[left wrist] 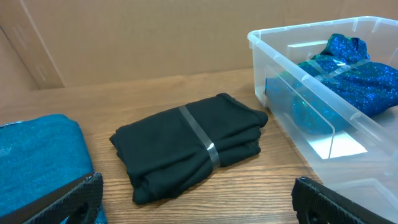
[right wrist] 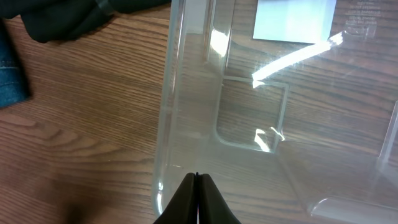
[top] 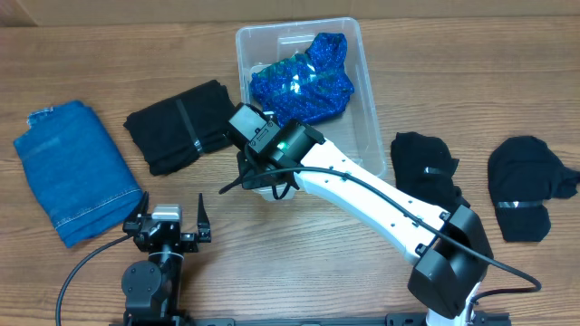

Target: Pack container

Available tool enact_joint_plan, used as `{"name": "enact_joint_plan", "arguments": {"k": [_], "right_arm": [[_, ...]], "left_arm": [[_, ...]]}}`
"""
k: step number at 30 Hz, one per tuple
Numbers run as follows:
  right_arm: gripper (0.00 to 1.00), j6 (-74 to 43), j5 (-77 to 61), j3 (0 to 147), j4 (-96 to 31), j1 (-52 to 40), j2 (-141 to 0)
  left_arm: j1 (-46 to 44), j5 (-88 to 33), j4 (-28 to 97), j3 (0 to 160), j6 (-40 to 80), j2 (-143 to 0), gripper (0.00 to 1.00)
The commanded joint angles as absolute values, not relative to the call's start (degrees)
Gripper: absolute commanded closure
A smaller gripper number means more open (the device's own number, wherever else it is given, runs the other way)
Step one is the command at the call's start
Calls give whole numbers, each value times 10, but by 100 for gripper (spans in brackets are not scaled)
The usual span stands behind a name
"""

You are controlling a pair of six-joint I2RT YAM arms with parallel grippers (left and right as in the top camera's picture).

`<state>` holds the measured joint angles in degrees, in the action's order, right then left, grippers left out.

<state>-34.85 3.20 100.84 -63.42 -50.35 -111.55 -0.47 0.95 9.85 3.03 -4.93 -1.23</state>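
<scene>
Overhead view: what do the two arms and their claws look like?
The right arm has white links, black joints, a black cable along it and a green light near its wrist. The left arm is black, with a black wire trailing off. The right claw and left claw have black fingers.

There was one container (top: 373, 109) on one table (top: 272, 272). Garments numbered five in all. One was a sparkly blue garment (top: 304, 86), and one was a denim piece (top: 72, 172). Three were black: the left black bundle (top: 181, 125), the middle black bundle (top: 426, 167) and the right black bundle (top: 527, 186).
</scene>
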Motion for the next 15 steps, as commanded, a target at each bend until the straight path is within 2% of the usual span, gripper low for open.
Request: {"name": "enact_joint_plan", "arguments": {"k": [1, 9, 15], "right_arm": [[96, -378, 47, 994, -621, -505, -1112], [96, -378, 46, 976, -599, -505, -1112], [96, -375, -9, 976, -593, -505, -1112]], "left_arm": [[-8, 15, 97, 27, -62, -11, 0], [-8, 15, 97, 27, -62, -11, 0], [-8, 15, 97, 27, -62, -11, 0]]}}
